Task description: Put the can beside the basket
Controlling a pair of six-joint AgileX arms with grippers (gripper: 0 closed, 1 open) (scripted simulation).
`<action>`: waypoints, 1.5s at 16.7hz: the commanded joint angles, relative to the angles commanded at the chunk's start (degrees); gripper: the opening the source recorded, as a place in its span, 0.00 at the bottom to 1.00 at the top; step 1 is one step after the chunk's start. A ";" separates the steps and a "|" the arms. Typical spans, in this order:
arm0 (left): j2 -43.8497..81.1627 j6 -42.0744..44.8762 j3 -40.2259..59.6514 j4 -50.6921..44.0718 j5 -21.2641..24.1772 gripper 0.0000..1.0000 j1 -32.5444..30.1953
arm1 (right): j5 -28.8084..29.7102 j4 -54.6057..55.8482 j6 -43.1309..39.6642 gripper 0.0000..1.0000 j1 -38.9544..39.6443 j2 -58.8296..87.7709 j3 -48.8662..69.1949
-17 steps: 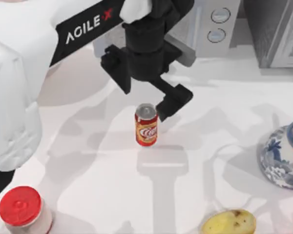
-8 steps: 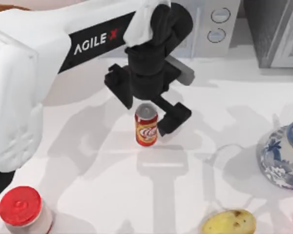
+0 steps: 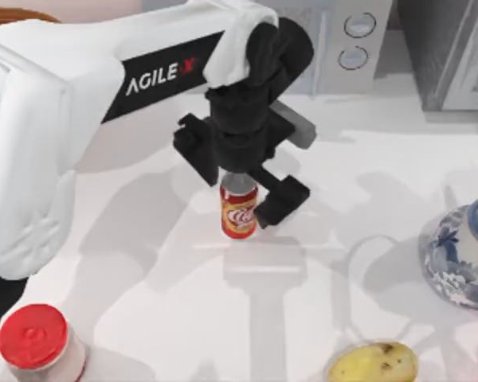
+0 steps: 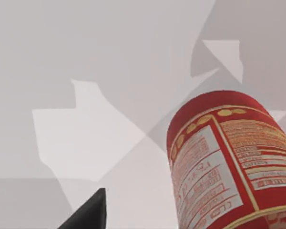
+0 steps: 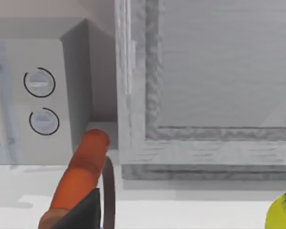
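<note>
My left gripper has come lower, its matte black fingers spread astride the can. The slim glossy cylinder stands upright on the smooth white desk.

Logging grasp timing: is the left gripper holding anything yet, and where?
Nothing yet. The left gripper is open, fingers straddling the upper part of the upright can.

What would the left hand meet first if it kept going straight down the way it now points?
Most likely the can: the left hand is open and straddles its top, so the fingers would pass down its sides; depth is unclear.
</note>
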 joint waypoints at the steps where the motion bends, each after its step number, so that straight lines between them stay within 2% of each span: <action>1: 0.00 0.00 0.00 0.00 0.00 0.77 0.00 | 0.00 0.00 0.00 1.00 0.00 0.00 0.00; 11: 0.00 0.00 0.00 0.00 0.00 0.02 0.00 | 0.00 0.00 0.00 1.00 0.00 0.00 0.00; 21: -0.18 0.10 0.04 -0.11 0.05 0.00 0.07 | 0.00 0.00 0.00 1.00 0.00 0.00 0.00; 25: -6.06 2.48 0.30 -3.37 0.82 0.00 6.37 | 0.00 0.00 0.00 1.00 0.00 0.00 0.00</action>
